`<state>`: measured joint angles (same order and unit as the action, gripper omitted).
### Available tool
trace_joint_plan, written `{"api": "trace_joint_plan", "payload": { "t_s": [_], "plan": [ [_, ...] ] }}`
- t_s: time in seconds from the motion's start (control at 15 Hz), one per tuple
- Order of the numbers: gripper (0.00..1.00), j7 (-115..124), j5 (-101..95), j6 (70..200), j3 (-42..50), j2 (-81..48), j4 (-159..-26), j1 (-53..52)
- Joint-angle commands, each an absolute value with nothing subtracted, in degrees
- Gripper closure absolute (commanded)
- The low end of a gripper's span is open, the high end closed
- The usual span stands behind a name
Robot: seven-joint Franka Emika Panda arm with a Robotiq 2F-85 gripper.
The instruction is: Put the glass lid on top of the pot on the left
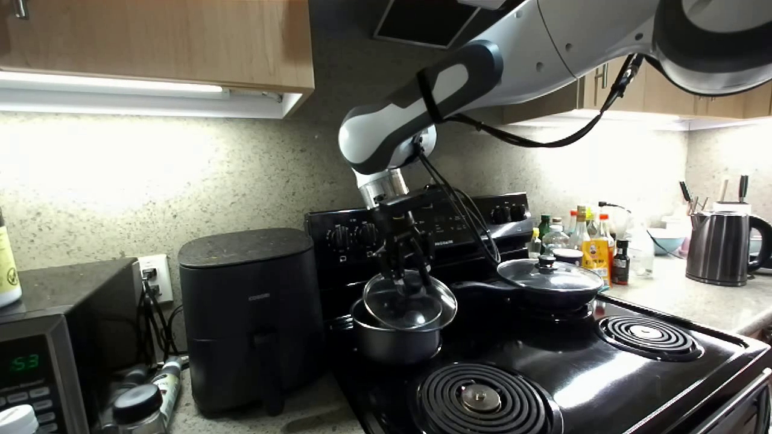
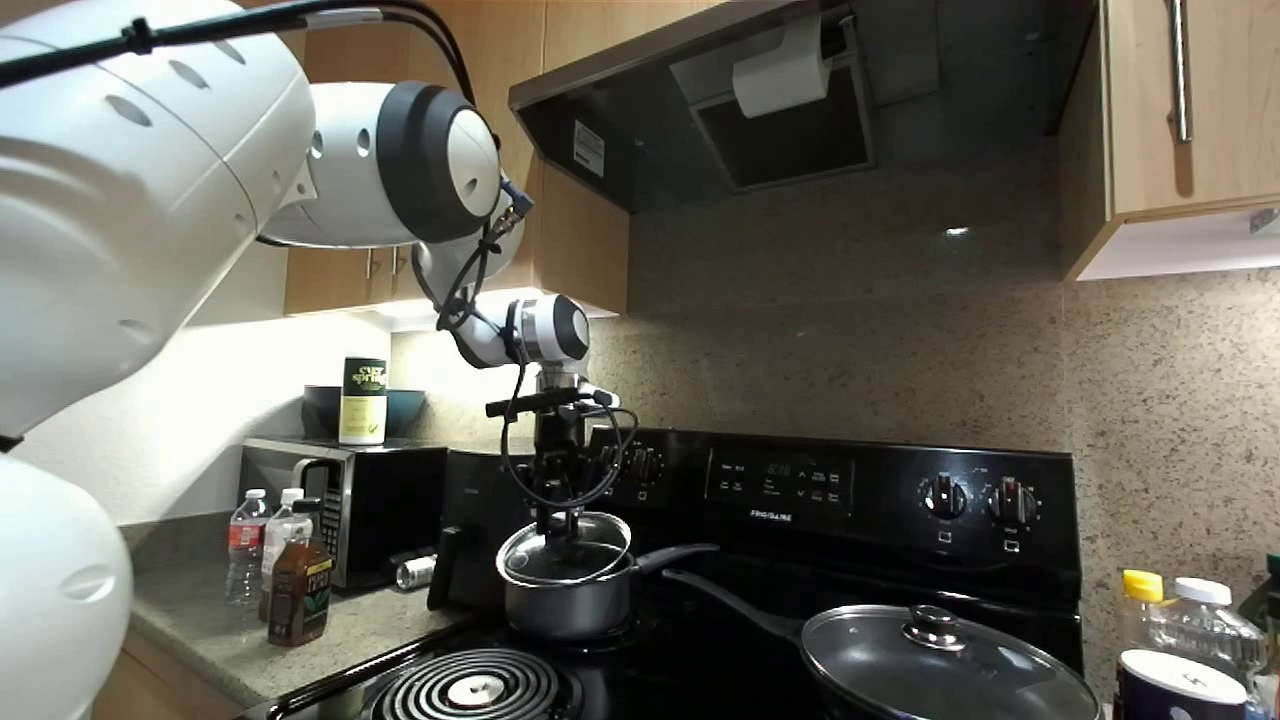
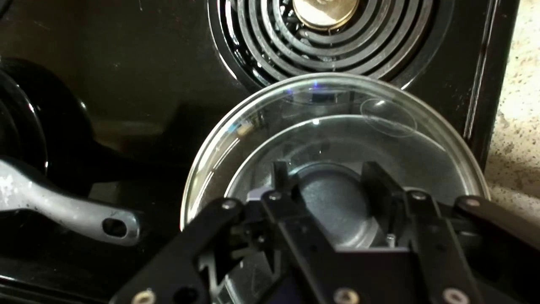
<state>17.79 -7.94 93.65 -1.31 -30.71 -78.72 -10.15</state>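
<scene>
Claw (image 3: 325, 172) pinches the tilted glass lid (image 3: 327, 139) by its knob (image 3: 331, 200); pot (image 1: 395, 346) below claw, partly hidden; lid-to-pot contact unclear.

The glass lid (image 1: 400, 307) — clear, metal-rimmed — is tilted over the upright grey pot (image 1: 395, 346).

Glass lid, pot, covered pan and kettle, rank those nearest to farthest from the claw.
In an exterior view:
1. Glass lid, at the claw
2. Pot, beneath it
3. Covered pan, right of the pot
4. Kettle, on the counter, far right
</scene>
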Motion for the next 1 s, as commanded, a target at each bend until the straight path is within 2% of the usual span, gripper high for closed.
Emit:
{"api": "trace_joint_plan", "payload": {
  "t_s": [0.0, 0.4, 0.93],
  "plan": [
    [0.78, 17.66, -11.06, 94.03, -0.66, -32.76, -73.24, -11.53],
    [0.78, 16.61, -12.97, 90.88, -0.46, -39.26, -63.12, -13.18],
    [0.78, 17.37, -14.79, 78.75, 1.64, -45.15, -55.07, -15.65]
  ]
}}
